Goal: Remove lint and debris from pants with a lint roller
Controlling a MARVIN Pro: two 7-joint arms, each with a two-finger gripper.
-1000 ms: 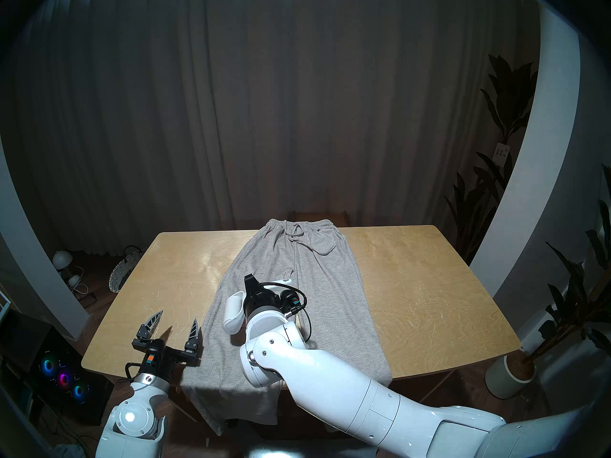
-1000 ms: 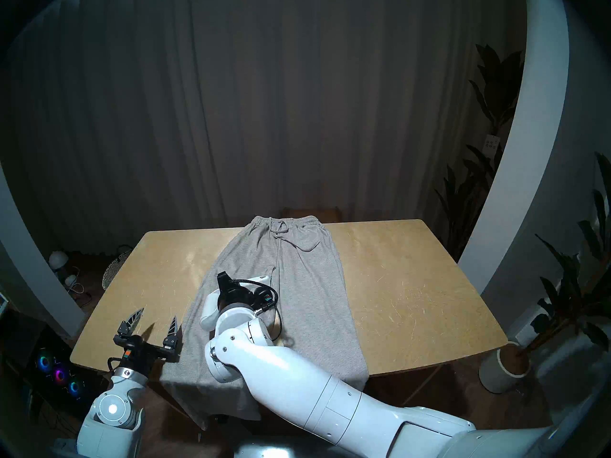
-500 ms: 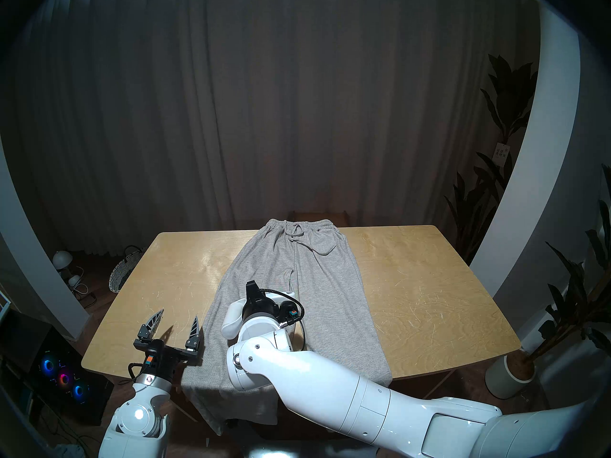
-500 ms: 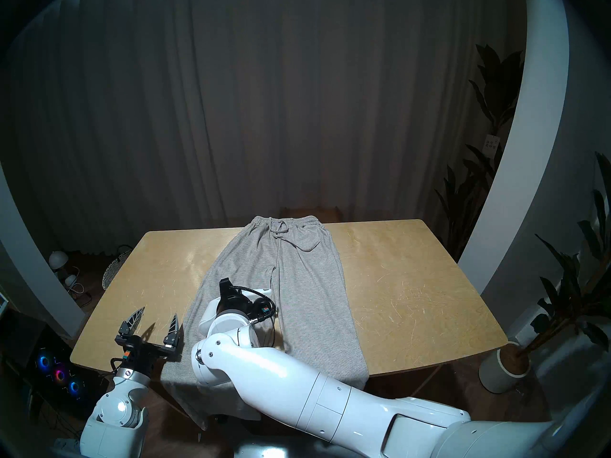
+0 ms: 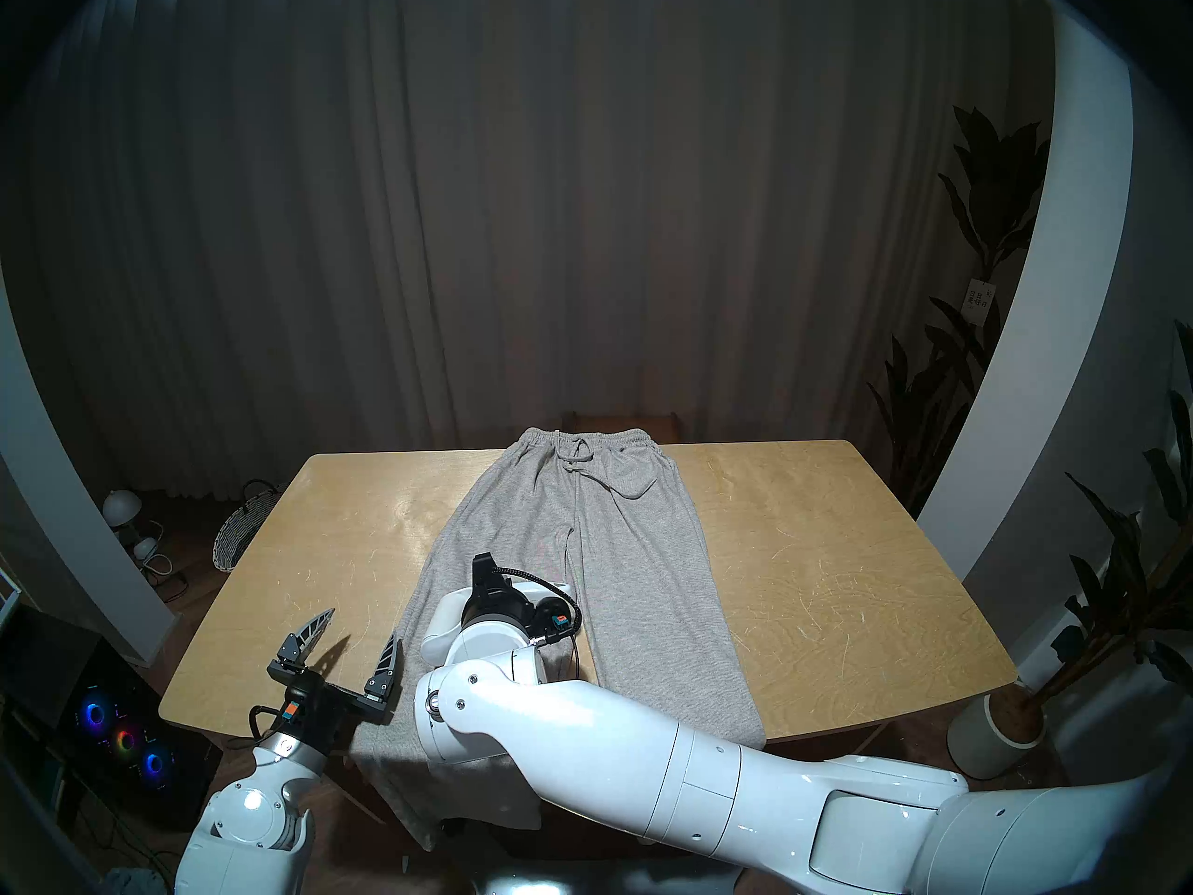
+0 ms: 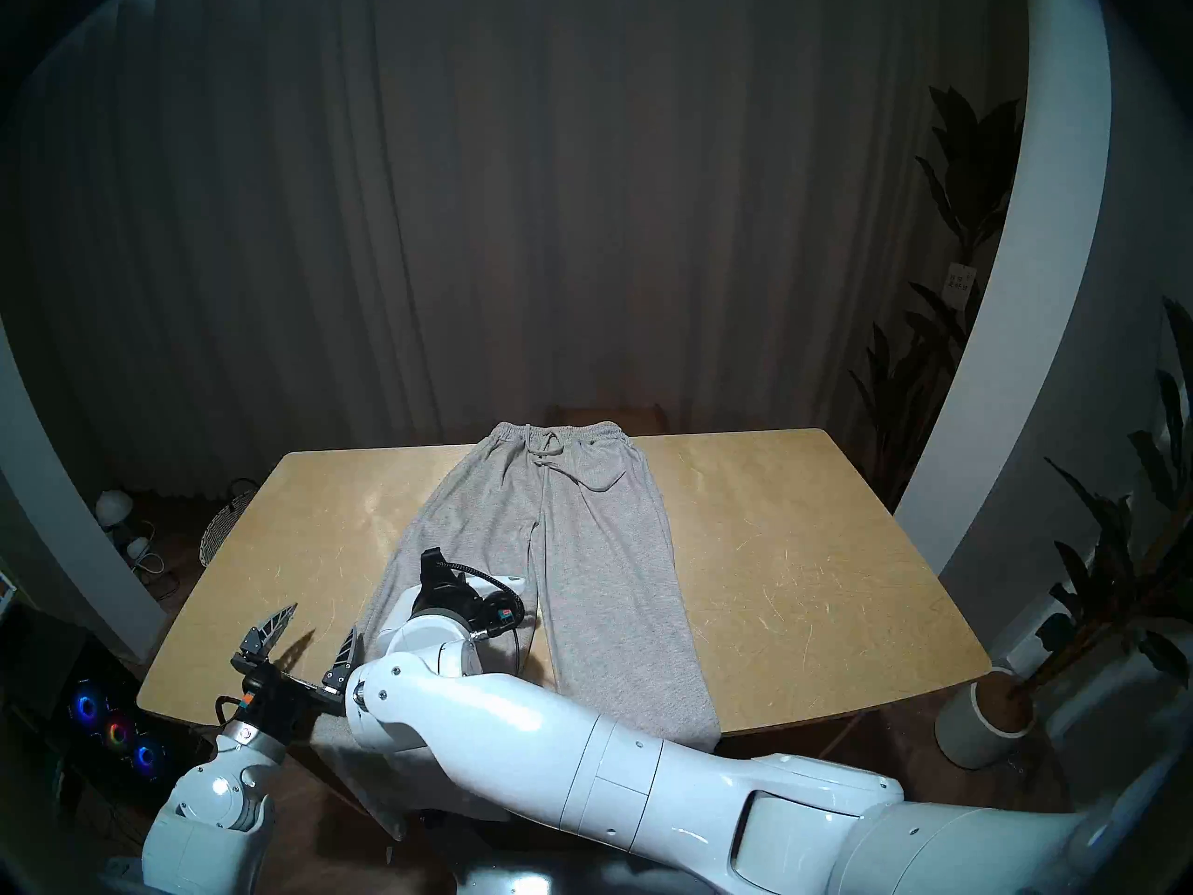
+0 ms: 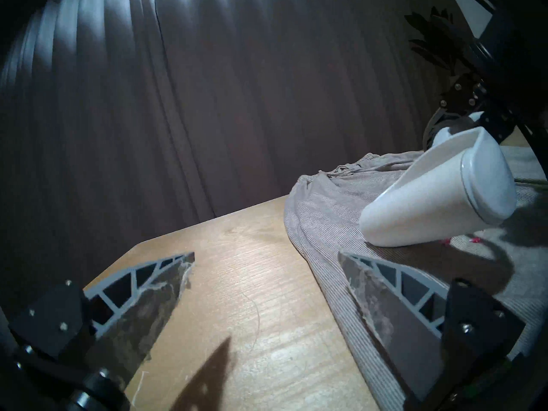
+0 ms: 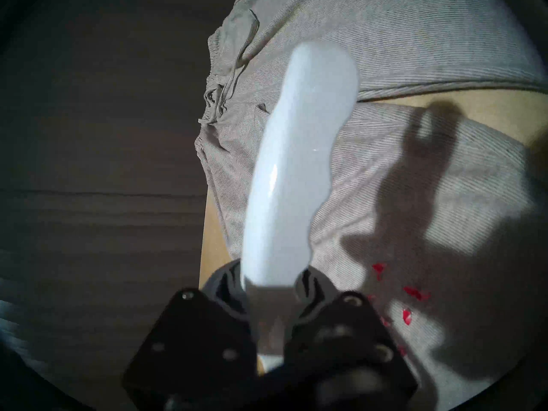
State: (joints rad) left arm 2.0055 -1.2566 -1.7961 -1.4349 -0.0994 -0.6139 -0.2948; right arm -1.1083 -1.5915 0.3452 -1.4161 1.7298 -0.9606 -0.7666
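The lint roller was clamped by the right gripper above the red flecks on the pants near the table's front edge, for rolling; the left gripper was held apart, idle.

I'm looking at a dim room closed off by a dark pleated curtain. A pale wooden table, scratched and catching glare, stands in front of it. White curved arches frame both sides. Tall plants stand on the right, one in a white pot. On the dark floor at left I see a striped basket, a small white lamp and a computer case with coloured fans.
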